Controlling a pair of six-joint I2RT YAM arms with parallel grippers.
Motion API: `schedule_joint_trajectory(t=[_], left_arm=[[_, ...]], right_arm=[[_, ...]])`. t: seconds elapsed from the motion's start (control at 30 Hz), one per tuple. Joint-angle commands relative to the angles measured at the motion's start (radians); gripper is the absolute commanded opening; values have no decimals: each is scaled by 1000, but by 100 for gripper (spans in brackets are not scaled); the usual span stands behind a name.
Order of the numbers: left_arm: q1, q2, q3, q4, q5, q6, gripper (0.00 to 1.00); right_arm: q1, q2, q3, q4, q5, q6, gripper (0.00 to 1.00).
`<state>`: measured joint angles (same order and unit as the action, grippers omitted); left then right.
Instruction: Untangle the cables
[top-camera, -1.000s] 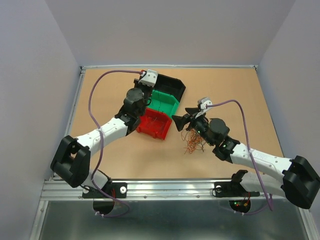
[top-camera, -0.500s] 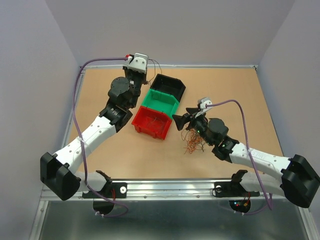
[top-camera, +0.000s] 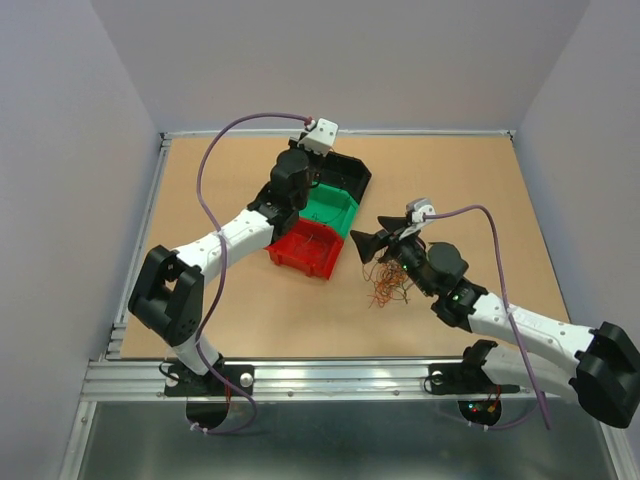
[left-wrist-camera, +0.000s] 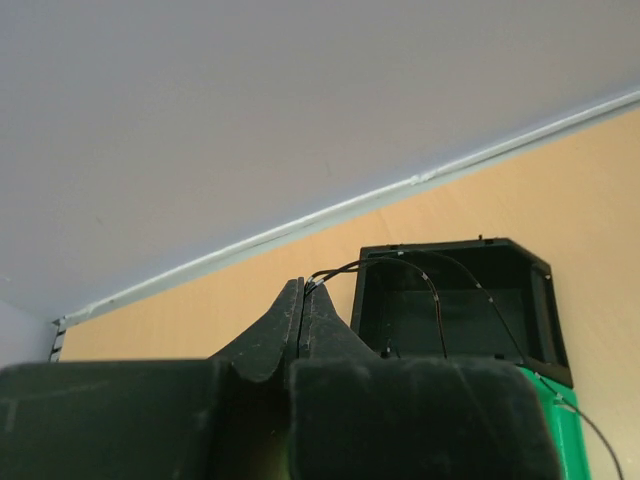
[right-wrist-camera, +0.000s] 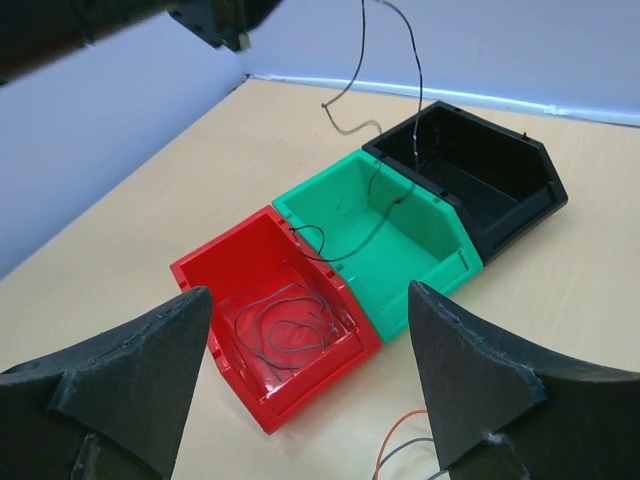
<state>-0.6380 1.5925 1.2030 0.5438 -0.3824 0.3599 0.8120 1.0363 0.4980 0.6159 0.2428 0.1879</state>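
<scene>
Your left gripper (left-wrist-camera: 302, 295) clamped a dark cable (left-wrist-camera: 436, 300) above the black bin (left-wrist-camera: 475, 325); nearer than that bin, your right gripper (right-wrist-camera: 305, 300) stood fingers apart beside the tangled cables (top-camera: 387, 283).

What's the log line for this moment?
left gripper: shut on wire, near black bin | right gripper: open, by clump | red bin: wires inside

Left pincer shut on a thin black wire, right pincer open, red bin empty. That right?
Not quite. The red bin is not empty: the right wrist view shows a few thin dark wires curled on its floor. The rest stands: the left pincer is shut on a thin black wire, and the right pincer is open.
</scene>
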Motion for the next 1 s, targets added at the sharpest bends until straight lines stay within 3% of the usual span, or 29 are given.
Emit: schedule_joint_trajectory(t=[0.0,0.3,0.57,0.73,0.97], left_arm=[[8,4,-14,102,-64,54,0],[9,29,-5,13,-124,99,0],[14,80,78,-91,-138,50,0],[32,-12,73,-110,-43,14,0],[32,-66,208,-303,51,-42,0]], right_arm=[[-2,-44,-41,67,-8,-2,84],[-2,-56,-50,61,13,-11,84],[-4,-41,-42,54,18,-15,84],[-2,-33,-38,54,24,-18,84],[-2,2,-16,56,13,-10,84]])
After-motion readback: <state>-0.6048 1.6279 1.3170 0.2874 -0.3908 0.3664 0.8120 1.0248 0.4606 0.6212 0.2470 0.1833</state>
